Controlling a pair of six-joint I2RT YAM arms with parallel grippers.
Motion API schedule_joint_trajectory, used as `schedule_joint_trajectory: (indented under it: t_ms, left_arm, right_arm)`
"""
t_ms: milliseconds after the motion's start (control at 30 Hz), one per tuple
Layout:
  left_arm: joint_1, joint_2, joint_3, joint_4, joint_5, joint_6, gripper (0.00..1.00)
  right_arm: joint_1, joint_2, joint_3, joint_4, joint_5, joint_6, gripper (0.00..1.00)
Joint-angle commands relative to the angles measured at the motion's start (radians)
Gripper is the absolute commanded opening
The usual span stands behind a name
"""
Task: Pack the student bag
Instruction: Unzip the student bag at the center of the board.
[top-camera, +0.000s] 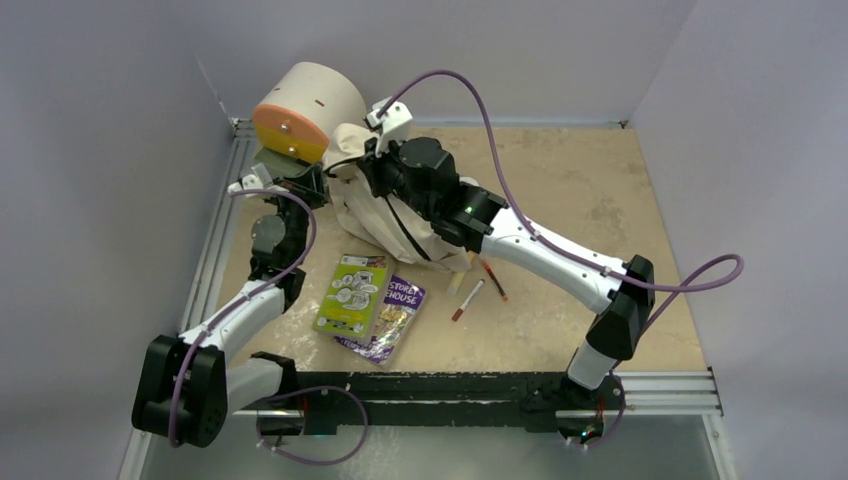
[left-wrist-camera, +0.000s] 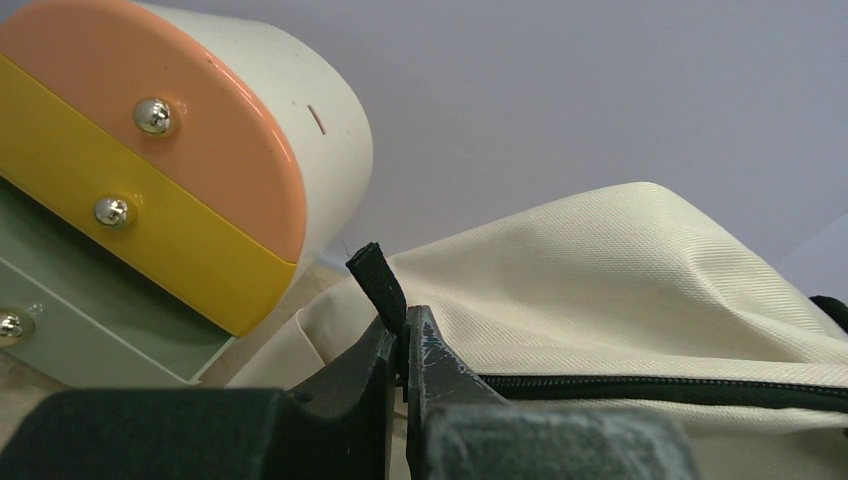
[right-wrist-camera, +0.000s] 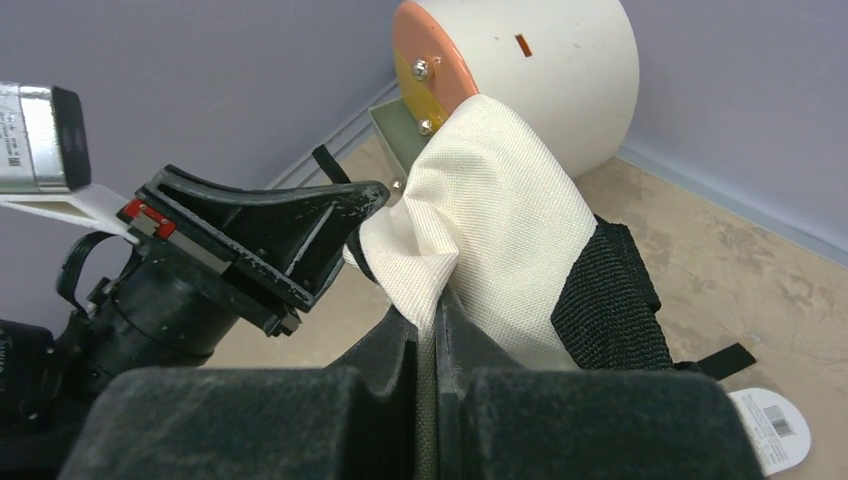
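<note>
Cream bag (top-camera: 368, 218): by drawer unit (top-camera: 305, 105), stretched between arms.
Left gripper (left-wrist-camera: 400, 322): clamped on zipper tab (left-wrist-camera: 378, 282).
Right gripper (right-wrist-camera: 432, 312): pinching bag cloth.

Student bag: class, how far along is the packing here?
Done: nothing visibly packed. In hand: left gripper pinches the student bag by its black zip tab, right gripper clamps its fabric. Left: green booklet, purple packet and pens lie outside on the table.
</note>
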Motion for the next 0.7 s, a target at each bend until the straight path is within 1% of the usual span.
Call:
schedule_joint_trajectory:
  t_ms: [0, 100, 133, 267, 367, 533, 567, 667]
  left_arm:
    - [0.017, 0.044, -0.031, -0.033, -0.069, 0.079, 0.00]
    - [0.018, 0.020, -0.019, -0.027, -0.024, 0.090, 0.00]
    - [0.017, 0.010, -0.012, -0.027, -0.004, 0.089, 0.00]
    - [0.018, -0.007, 0.026, -0.026, 0.078, 0.083, 0.00]
    - [0.017, 0.005, 0.041, -0.006, 0.106, 0.066, 0.00]
    - [0.016, 0.021, 0.048, 0.030, 0.158, 0.047, 0.00]
    - [0.017, 0.021, 0.050, 0.034, 0.165, 0.046, 0.00]
    - [0.016, 0.021, 0.061, 0.036, 0.181, 0.046, 0.00]
  right_arm:
    - [-0.006, -0.056, 0.085, 0.079, -0.012, 0.019, 0.00]
    - [-0.006, -0.051, 0.082, 0.053, -0.043, -0.048, 0.01]
    - [-0.005, -0.051, 0.083, 0.045, -0.062, -0.072, 0.07]
    - [-0.006, -0.054, 0.091, 0.001, -0.140, -0.173, 0.25]
    - [-0.006, -0.064, 0.092, -0.009, -0.156, -0.237, 0.38]
    - [-0.005, -0.084, 0.069, 0.001, -0.121, -0.419, 0.65]
    - [-0.005, -0.080, 0.077, -0.003, -0.122, -0.443, 0.69]
    - [-0.004, -0.051, 0.135, -0.030, -0.153, -0.474, 0.74]
